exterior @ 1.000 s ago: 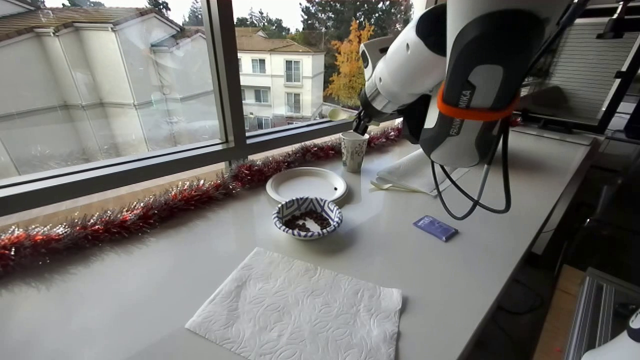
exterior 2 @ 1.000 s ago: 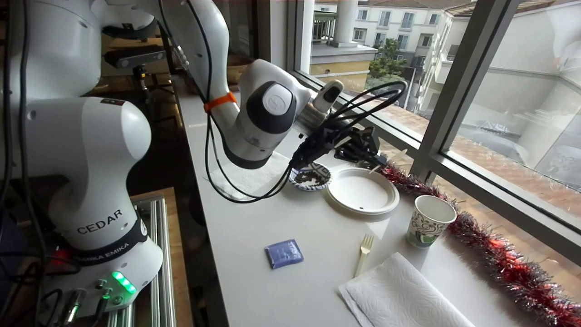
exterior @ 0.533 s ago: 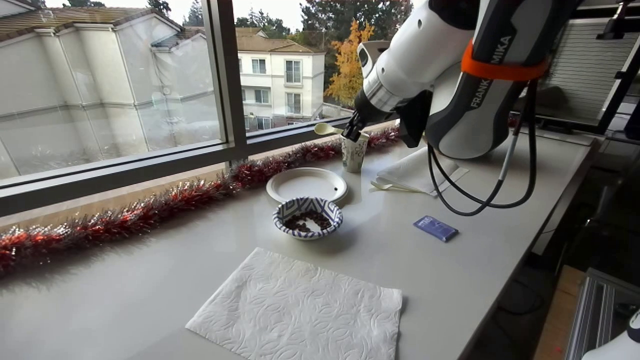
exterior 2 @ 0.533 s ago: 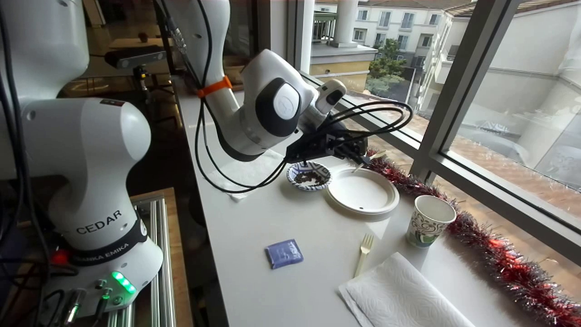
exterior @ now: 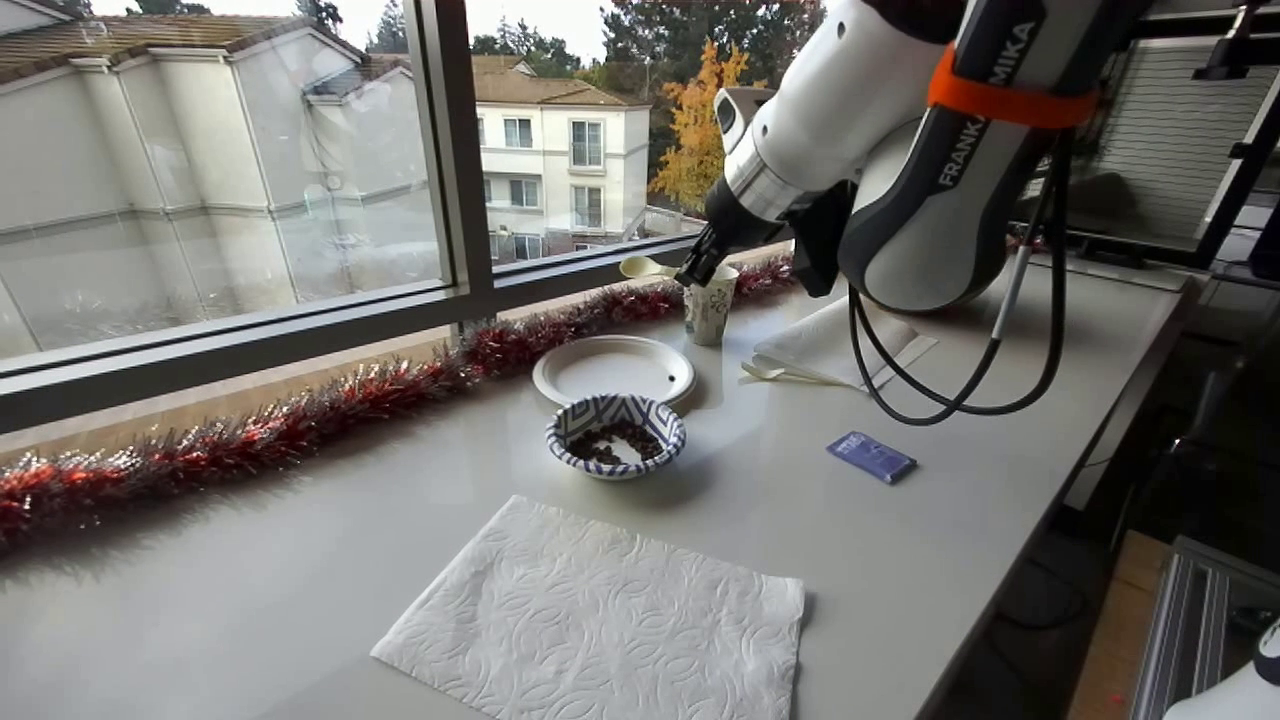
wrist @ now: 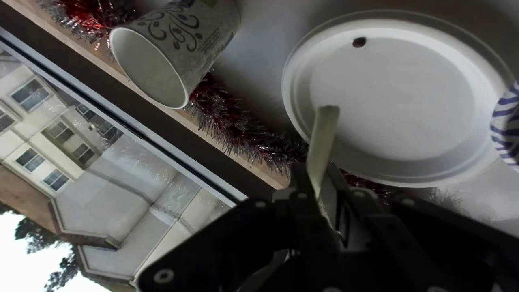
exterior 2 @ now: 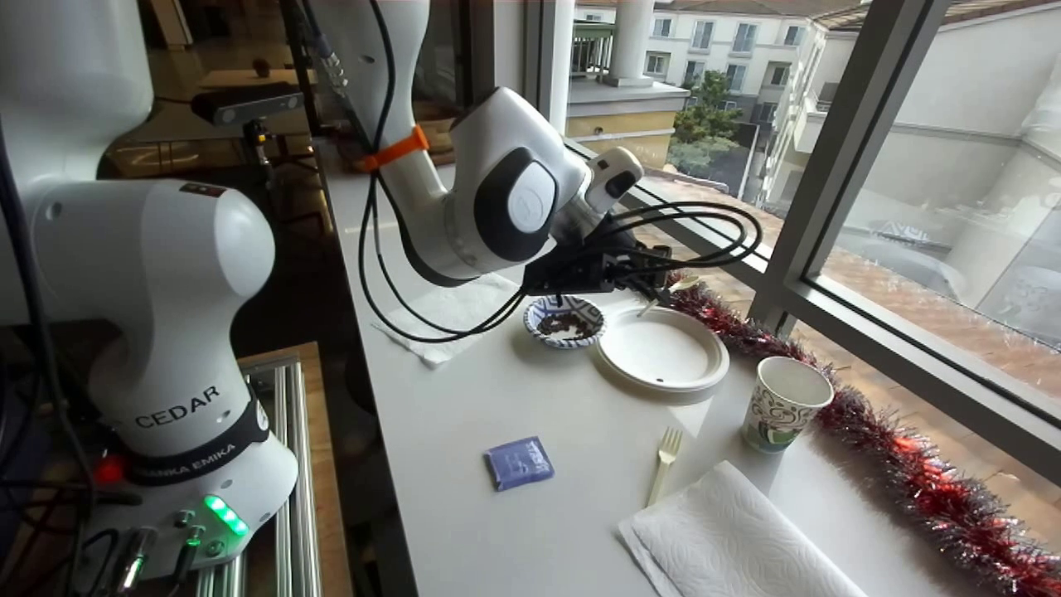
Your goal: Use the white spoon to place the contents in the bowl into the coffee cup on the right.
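With the gripper (wrist: pixel 316 172) clamped on the spoon (exterior: pixel 640 267), pick-up looks done, but beans (exterior: pixel 592 446) lie in the bowl (exterior: pixel 620 408) below it to one side, and none show in the cup (exterior 2: pixel 779 410) off the gripper's other side, so scooping and pouring apparently remain.

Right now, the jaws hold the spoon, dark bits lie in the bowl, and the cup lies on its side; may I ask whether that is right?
Not quite: the cup is not on its side; it stands upright on the table, as both exterior views show. The rest is right: the jaws hold the spoon, and dark bits lie in the bowl.
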Tool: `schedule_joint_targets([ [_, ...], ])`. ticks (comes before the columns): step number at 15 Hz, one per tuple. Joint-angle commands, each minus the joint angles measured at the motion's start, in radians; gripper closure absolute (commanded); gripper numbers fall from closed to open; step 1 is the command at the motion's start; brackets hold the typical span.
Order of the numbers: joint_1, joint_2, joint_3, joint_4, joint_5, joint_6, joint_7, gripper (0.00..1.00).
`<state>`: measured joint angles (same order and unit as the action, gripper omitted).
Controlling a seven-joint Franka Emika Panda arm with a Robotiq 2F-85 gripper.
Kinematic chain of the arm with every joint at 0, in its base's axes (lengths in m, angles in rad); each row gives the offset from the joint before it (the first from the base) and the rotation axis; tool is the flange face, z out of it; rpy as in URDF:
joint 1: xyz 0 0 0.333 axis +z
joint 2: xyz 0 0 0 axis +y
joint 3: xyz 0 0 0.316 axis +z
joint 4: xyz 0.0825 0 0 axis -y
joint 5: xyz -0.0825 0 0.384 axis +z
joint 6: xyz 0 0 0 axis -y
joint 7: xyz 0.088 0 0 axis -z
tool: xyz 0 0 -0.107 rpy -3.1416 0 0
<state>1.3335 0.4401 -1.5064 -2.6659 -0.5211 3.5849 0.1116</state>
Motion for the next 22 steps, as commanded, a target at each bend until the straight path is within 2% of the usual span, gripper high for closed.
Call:
schedule_joint_targets([
  [1,-0.101,-0.179,0.168,-0.001,0.109,-0.094,-0.172,0.97],
  [2,-0.143,-0.191,0.229,0.003,0.132,-0.114,-0.193,0.97],
  [3,-0.209,-0.242,0.313,0.006,0.132,-0.153,-0.207,0.97],
  [6,-0.413,-0.289,0.545,0.021,0.163,-0.207,-0.219,0.97],
  [7,-0.470,-0.287,0.578,0.032,0.036,-0.212,-0.095,0.97],
  [11,-0.759,-0.290,0.839,0.038,-0.058,-0.199,0.018,0.97],
  [13,-0.904,-0.222,0.961,0.060,-0.108,-0.135,0.105,0.97],
  [17,-1.152,-0.065,1.142,0.171,-0.183,-0.043,0.250,0.97],
  [22,-1.396,0.049,1.325,0.339,-0.250,-0.068,0.318,0.97],
])
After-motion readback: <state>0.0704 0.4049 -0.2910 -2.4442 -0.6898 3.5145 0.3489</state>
